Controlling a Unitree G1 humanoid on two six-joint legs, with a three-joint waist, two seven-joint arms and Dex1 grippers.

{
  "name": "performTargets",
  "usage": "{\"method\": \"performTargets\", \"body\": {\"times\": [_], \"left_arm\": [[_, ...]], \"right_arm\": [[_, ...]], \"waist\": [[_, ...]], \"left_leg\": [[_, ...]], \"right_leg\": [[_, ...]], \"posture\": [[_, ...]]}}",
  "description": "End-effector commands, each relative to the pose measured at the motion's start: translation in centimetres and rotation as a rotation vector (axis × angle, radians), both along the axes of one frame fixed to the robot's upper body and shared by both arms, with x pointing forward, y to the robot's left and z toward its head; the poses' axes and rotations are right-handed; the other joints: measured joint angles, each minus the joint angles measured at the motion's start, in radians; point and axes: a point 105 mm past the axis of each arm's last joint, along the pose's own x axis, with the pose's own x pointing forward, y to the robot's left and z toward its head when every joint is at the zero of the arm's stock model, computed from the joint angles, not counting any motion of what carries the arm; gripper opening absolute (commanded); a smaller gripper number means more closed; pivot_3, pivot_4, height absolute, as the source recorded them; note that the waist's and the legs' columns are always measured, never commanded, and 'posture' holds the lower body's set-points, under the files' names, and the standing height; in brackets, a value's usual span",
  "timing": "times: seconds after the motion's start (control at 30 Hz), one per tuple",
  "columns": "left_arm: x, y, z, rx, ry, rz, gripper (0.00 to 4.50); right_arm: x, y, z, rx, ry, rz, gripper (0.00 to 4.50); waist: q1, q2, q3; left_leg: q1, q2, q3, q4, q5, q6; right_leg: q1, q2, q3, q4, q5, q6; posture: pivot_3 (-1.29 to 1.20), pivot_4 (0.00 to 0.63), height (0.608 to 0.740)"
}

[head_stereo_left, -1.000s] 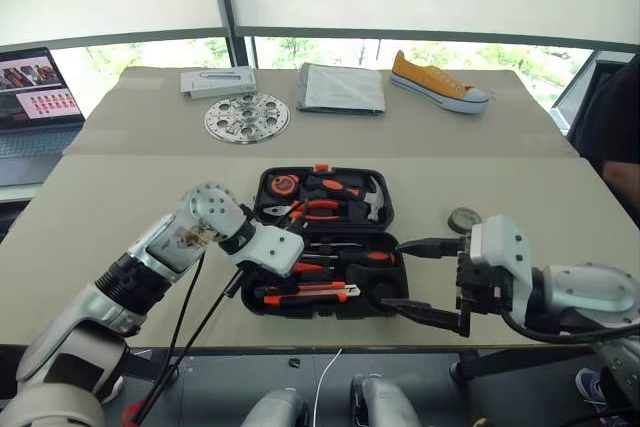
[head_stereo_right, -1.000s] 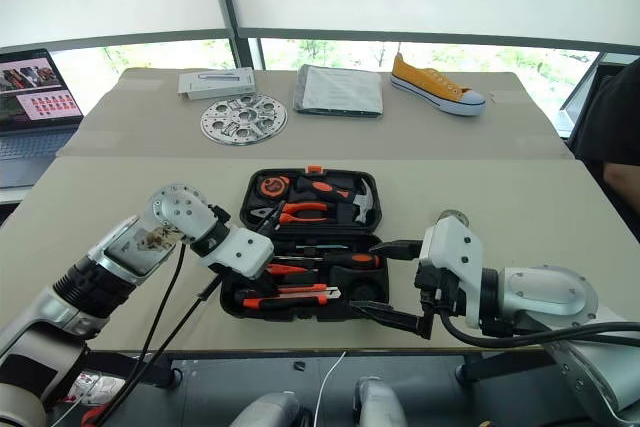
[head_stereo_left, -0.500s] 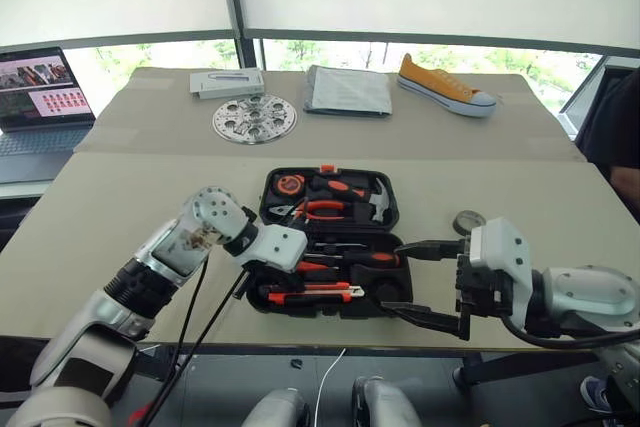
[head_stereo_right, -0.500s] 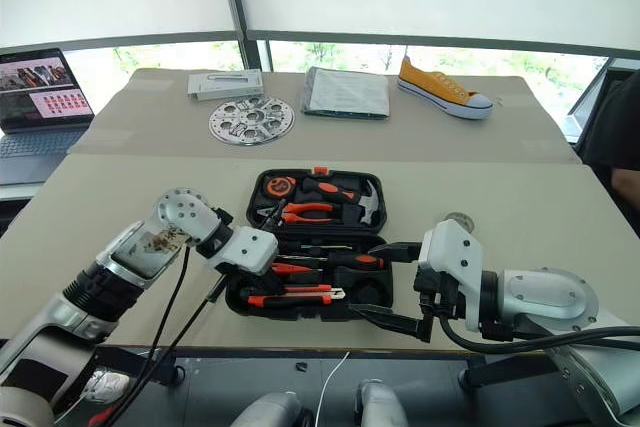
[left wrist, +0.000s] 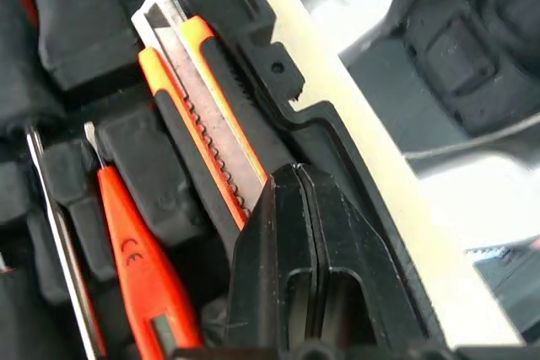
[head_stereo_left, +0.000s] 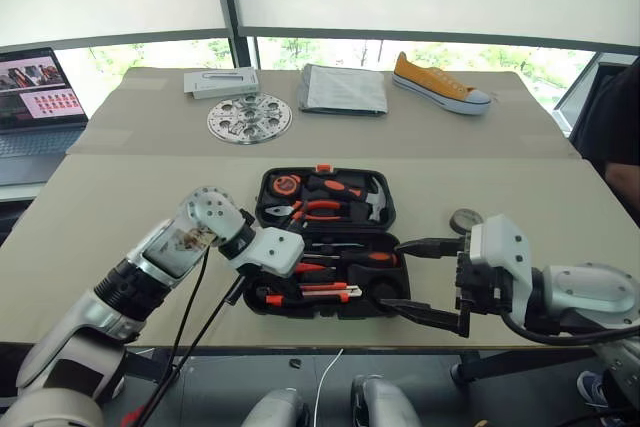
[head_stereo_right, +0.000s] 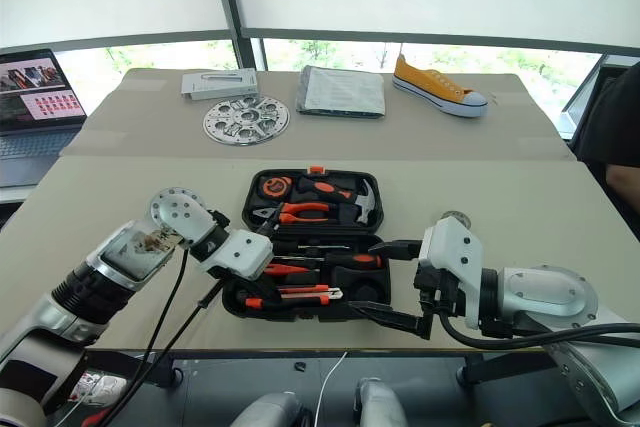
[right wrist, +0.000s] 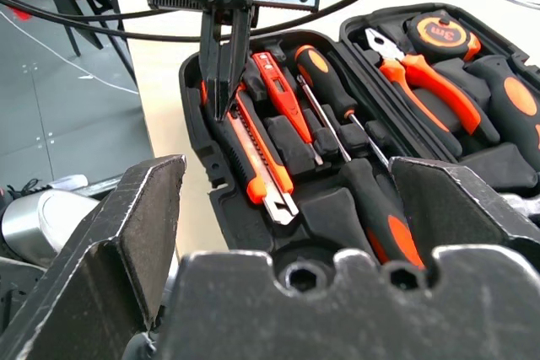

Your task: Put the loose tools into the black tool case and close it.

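The black tool case lies open in the middle of the near table. Its near half holds an orange-black utility knife, a slim orange screwdriver and two black-and-orange screwdrivers. My left gripper is shut with nothing in it. It points down, tips at the knife's handle end by the case's near left corner. My right gripper stands open at the right end of the case, holding nothing. A small dark grey tape roll lies on the table right of the case.
Pliers, a hammer and a tape measure fill the case's far half. On the far table are a metal disc, a flat grey box, a grey folded item and a yellow shoe. A laptop sits at left.
The whole picture shifts a little with the camera. Both grippers and the tools stay where they were.
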Motion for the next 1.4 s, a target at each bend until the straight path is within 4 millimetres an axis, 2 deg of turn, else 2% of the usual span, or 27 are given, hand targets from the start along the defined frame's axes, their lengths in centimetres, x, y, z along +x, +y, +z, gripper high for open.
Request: {"method": "performTargets", "body": {"times": [0.03,0.2,0.33,0.43,0.47,0.57,0.6,0.7,0.73,0.77,0.8,0.97,1.07,1.33,1.4], "left_arm": [[0.3,0.3,-2.1,0.062,-0.014,0.019,0.04],[0.8,0.4,-1.5,0.039,-0.017,0.041,0.04],[0.7,0.3,1.1,-0.082,0.078,0.135,0.04],[0.4,0.7,4.0,-0.236,0.176,0.226,0.73],[0.4,1.0,4.8,-0.282,0.196,0.256,1.21],[0.7,2.0,7.2,-0.440,0.218,0.355,2.16],[0.7,2.2,7.7,-0.470,0.223,0.377,2.60],[1.3,3.8,10.3,-0.649,0.219,0.506,3.54],[1.3,4.2,10.8,-0.684,0.209,0.535,3.76],[1.3,4.3,11.0,-0.700,0.204,0.550,4.21],[1.3,4.4,11.1,-0.714,0.197,0.571,4.46],[0.0,4.3,11.0,-0.733,0.188,0.576,4.46],[-0.5,4.1,10.9,-0.710,0.180,0.558,4.46],[-1.1,4.4,10.5,-0.660,0.157,0.547,4.46],[-1.3,4.4,10.4,-0.650,0.154,0.547,4.50]], "right_arm": [[-0.2,0.2,0.6,0.006,-0.033,0.001,4.50],[-0.1,0.1,0.6,0.008,-0.032,-0.003,4.50],[-0.1,-0.4,0.3,-0.005,-0.018,-0.023,4.50],[0.2,-2.0,0.2,-0.020,0.007,-0.080,4.50],[0.4,-2.6,0.2,-0.024,0.016,-0.105,4.50],[1.1,-4.9,0.1,-0.047,0.036,-0.187,4.50],[1.2,-5.3,0.0,-0.053,0.039,-0.202,4.50],[3.0,-8.7,-0.8,-0.134,0.044,-0.312,4.50],[3.7,-9.5,-1.0,-0.147,0.047,-0.339,4.50],[4.1,-9.9,-1.0,-0.151,0.047,-0.350,4.50],[4.8,-10.4,-1.1,-0.158,0.046,-0.367,4.50],[10.0,-12.4,-2.7,-0.247,0.026,-0.471,4.50],[12.1,-12.6,-3.8,-0.293,0.035,-0.483,4.50],[15.6,-12.3,-6.1,-0.342,0.073,-0.491,4.50],[16.0,-12.4,-6.6,-0.352,0.081,-0.497,3.99]], "waist": [[0.002,0.000,0.000],[0.012,0.001,-0.001],[0.009,0.001,-0.001],[0.003,0.000,0.000],[0.002,0.000,0.000],[-0.001,0.000,0.000],[-0.002,0.000,0.000],[-0.003,0.000,0.000],[-0.005,0.000,0.000],[-0.008,0.000,0.000],[-0.010,0.000,0.000],[-0.026,0.000,0.000],[-0.030,0.000,0.001],[-0.027,0.001,0.001],[-0.029,0.001,0.001]], "left_leg": [[0.000,0.000,0.000,0.000,0.000,0.000],[0.000,0.000,0.000,0.001,0.000,0.001],[0.000,0.000,0.000,0.002,-0.001,0.001],[-0.002,0.000,0.000,0.002,0.000,0.001],[-0.003,0.000,0.000,0.002,0.000,0.001],[-0.003,0.000,0.000,0.003,0.000,0.001],[-0.003,0.000,0.000,0.003,-0.001,0.001],[-0.002,0.000,0.000,0.002,-0.001,0.001],[-0.002,0.000,0.000,0.002,-0.001,0.001],[-0.002,0.000,0.000,0.002,-0.001,0.001],[-0.002,0.000,0.000,0.003,-0.001,0.001],[0.000,0.000,0.001,0.001,0.000,0.000],[0.000,0.000,0.002,0.000,0.000,-0.001],[0.000,0.000,0.002,-0.002,0.001,-0.002],[0.000,0.000,0.002,-0.002,0.001,-0.002]], "right_leg": [[0.000,0.000,0.000,0.000,0.000,0.000],[0.002,0.000,0.000,0.000,0.000,0.001],[0.002,0.000,0.000,0.000,0.001,0.002],[-0.001,0.001,0.000,0.001,0.001,0.002],[-0.003,0.001,0.000,0.002,0.001,0.002],[-0.003,0.001,0.000,0.001,0.001,0.002],[-0.003,0.001,0.000,0.001,0.001,0.002],[-0.002,0.001,0.000,0.000,0.001,0.002],[-0.002,0.001,0.000,0.000,0.001,0.002],[-0.002,0.001,0.000,0.000,0.001,0.002],[-0.002,0.001,0.000,0.000,0.001,0.002],[-0.001,0.001,0.001,0.000,0.001,0.001],[-0.002,0.000,0.001,0.001,0.001,0.001],[-0.003,0.000,0.000,0.000,0.001,-0.001],[-0.003,0.000,0.000,0.000,0.001,-0.001]], "posture": [[0.00,0.150,0.740],[0.00,0.150,0.740],[0.00,0.150,0.740],[0.00,0.150,0.740],[0.00,0.150,0.740],[0.00,0.150,0.740],[0.00,0.150,0.740],[0.00,0.150,0.740],[0.00,0.150,0.740],[0.00,0.150,0.740],[0.00,0.150,0.740],[0.00,0.150,0.740],[0.00,0.150,0.740],[0.00,0.150,0.740],[0.00,0.150,0.740]]}}
